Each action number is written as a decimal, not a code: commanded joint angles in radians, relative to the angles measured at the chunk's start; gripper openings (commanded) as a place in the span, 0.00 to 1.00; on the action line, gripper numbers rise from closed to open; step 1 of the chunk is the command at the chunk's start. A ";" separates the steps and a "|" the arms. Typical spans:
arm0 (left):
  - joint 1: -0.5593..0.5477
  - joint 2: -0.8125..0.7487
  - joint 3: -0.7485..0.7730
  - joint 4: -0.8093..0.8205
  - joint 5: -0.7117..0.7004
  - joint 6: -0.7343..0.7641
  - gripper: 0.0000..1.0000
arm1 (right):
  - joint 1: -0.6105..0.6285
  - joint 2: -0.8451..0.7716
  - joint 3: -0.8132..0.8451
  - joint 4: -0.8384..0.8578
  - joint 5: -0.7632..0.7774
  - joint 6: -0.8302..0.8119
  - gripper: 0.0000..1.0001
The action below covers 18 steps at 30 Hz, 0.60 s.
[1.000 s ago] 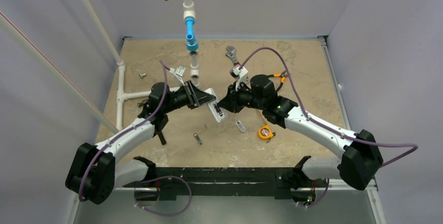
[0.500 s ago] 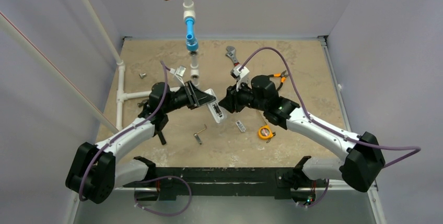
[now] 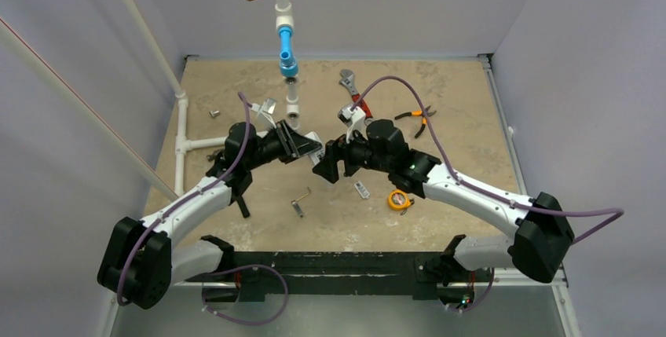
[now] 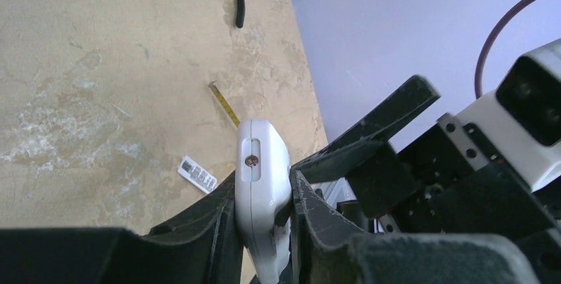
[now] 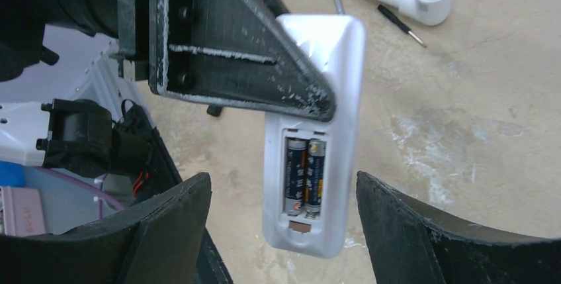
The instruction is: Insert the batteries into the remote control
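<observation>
Over the middle of the table (image 3: 440, 86), top view first: both arms meet nose to nose. The remote control (image 3: 315, 158) is up off the surface between them, pinched by the left gripper (image 3: 305, 147), and the right gripper (image 3: 328, 166) sits right in front of it. A small white rectangular piece (image 3: 361, 189), possibly the battery cover, lies on the table just below, near the tape measure (image 3: 400, 199).

Left wrist view now: the remote control (image 4: 262, 178) is edge-on, squeezed between the two black fingers (image 4: 212, 228), with one screw (image 4: 251, 161) showing in its end. It looks like a solid hold.

Right wrist view, and here's the payoff: the remote control (image 5: 317, 132) has its back open, and two batteries (image 5: 303, 177) lie side by side inside. The right gripper (image 5: 281, 181) is spread wide and carrying nothing, one finger either side of the lower end without touching.

My read is that the cells look in, so the job now is seating them. The best play is a gentle, square push on the batteries with one fingertip, straight into the back, while the left clamp takes the load. Push off-centre and the slab could pivot in that grip. After that, the cover.
</observation>
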 commanded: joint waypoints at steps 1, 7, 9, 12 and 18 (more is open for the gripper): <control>0.002 -0.012 0.062 0.037 -0.025 -0.006 0.00 | 0.025 0.020 0.029 0.043 0.018 0.032 0.80; 0.002 -0.006 0.070 0.037 -0.018 -0.010 0.00 | 0.050 0.072 0.053 -0.008 0.067 -0.021 0.84; 0.002 -0.006 0.070 0.037 -0.018 -0.012 0.00 | 0.060 0.083 0.061 -0.030 0.095 -0.049 0.85; 0.002 -0.005 0.074 0.035 -0.018 -0.017 0.00 | 0.072 0.099 0.077 -0.059 0.114 -0.094 0.82; 0.005 -0.003 0.092 -0.014 -0.015 -0.009 0.00 | 0.081 0.100 0.083 -0.079 0.166 -0.166 0.44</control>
